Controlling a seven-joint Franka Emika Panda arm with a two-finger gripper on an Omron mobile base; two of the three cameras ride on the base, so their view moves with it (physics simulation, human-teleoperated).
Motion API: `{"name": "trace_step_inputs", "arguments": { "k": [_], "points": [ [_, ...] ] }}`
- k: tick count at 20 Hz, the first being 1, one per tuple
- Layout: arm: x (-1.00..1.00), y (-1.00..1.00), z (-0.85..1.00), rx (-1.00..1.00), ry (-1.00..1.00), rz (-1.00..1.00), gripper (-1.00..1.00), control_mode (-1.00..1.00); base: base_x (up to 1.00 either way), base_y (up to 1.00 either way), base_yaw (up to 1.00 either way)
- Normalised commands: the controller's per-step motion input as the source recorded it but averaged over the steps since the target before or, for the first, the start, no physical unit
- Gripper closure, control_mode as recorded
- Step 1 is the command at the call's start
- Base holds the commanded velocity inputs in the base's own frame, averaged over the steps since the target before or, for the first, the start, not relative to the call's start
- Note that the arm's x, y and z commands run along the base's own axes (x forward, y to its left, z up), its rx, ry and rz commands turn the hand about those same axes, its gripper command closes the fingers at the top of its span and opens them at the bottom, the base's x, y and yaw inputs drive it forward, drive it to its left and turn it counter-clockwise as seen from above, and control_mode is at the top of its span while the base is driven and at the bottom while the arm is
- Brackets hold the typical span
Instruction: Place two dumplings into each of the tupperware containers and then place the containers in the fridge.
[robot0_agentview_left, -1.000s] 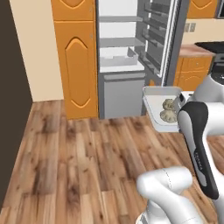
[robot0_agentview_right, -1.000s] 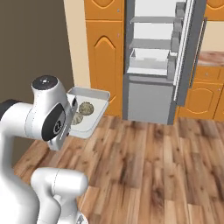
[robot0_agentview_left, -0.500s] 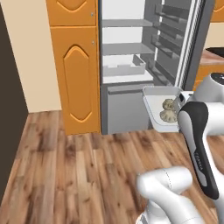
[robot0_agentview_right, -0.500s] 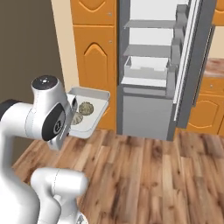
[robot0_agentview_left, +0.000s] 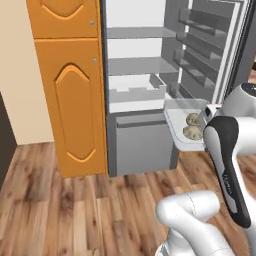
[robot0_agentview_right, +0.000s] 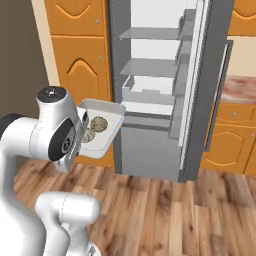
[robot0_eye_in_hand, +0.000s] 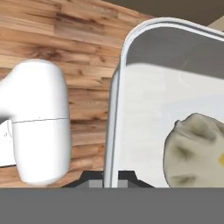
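Tupperware container (robot0_agentview_left: 179, 131), the pale see-through one, raised in the air just in front of the open fridge (robot0_agentview_left: 145, 85), at about the height of the pale inner drawer (robot0_agentview_left: 136, 95) and slightly to its right in the left base view. Two beige dumplings (robot0_agentview_left: 192, 126) lying side by side inside the tray, touching or nearly touching each other, toward the end nearest the white arm (robot0_agentview_left: 227, 150). Seen from the right base view, same tray (robot0_agentview_right: 111, 121) tilted slightly, held out beside the round white wrist joint (robot0_agentview_right: 55, 130), dumplings (robot0_agentview_right: 95, 128) resting on its floor. Tool (robot0_eye_in_hand: 110, 177) pressed together on the raised rim of the container, thin wall pinched between the two dark tips at the bottom of the hand view; one lumpy dumpling (robot0_eye_in_hand: 197, 148) close by on the tray floor to the right. Fridge door (robot0_agentview_right: 207, 85) swung wide open to the right, its door racks facing inward, several pale shelves (robot0_agentview_left: 134, 65) visible above the drawer. Tall orange cabinet (robot0_agentview_left: 70, 85) standing directly left of the fridge. Wooden plank floor (robot0_agentview_left: 55, 200) below, well under the tray. Pale wall and a strip of counter (robot0_agentview_right: 239, 89) with orange cabinets beneath on the far right
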Motion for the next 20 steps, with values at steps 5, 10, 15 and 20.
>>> {"name": "trace_step_inputs", "arguments": {
  "k": [5,10,15,20],
  "points": [
    [0.00,0.00,0.00,0.00,0.00,0.00,1.00,1.00,1.00,-0.01,0.08],
    [0.00,0.00,0.00,0.00,0.00,0.00,1.00,1.00,1.00,-0.05,0.14],
    [0.00,0.00,0.00,0.00,0.00,0.00,1.00,1.00,0.97,-0.25,0.09],
    [0.00,0.00,0.00,0.00,0.00,0.00,1.00,1.00,0.74,-0.28,0.01]
  ]
}}
